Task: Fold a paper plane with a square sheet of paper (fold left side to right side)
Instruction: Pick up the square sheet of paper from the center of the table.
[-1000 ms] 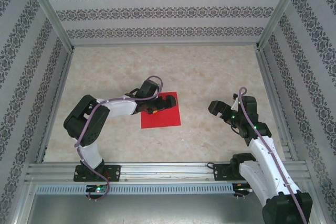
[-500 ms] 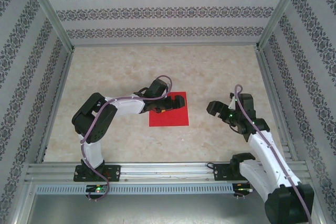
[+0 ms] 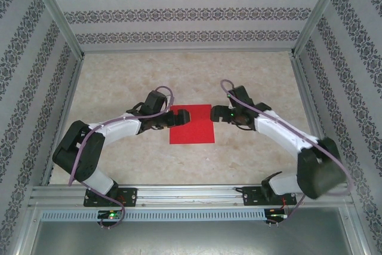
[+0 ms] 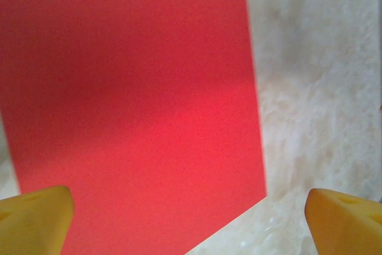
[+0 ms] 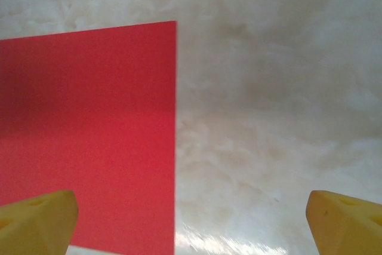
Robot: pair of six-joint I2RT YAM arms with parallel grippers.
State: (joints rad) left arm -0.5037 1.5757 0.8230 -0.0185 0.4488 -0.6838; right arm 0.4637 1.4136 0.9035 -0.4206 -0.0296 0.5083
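Closing in: right end effector (image 3: 222, 113) has swung to the square sheet of paper (image 3: 194, 128) | left end effector (image 3: 170, 119) opposite | both wide, empty | fold unstarted

- The square sheet of paper (image 3: 191, 125) is seen as thin, matt red paper, smooth and uncreased.
- The table (image 3: 119, 82) around the sheet is finished in a smooth, cream, marble-look surface; a faint gloss is caught just beside the sheet's edge.
- The fingertips (image 4: 33, 219) of the left claw (image 4: 190, 225) and the right claw (image 5: 191, 222), over the sheet's edges, are made of what looks like matt yellow plastic.
- The rail (image 3: 191, 194) nearer than the sheet is made of dull, brushed metal.
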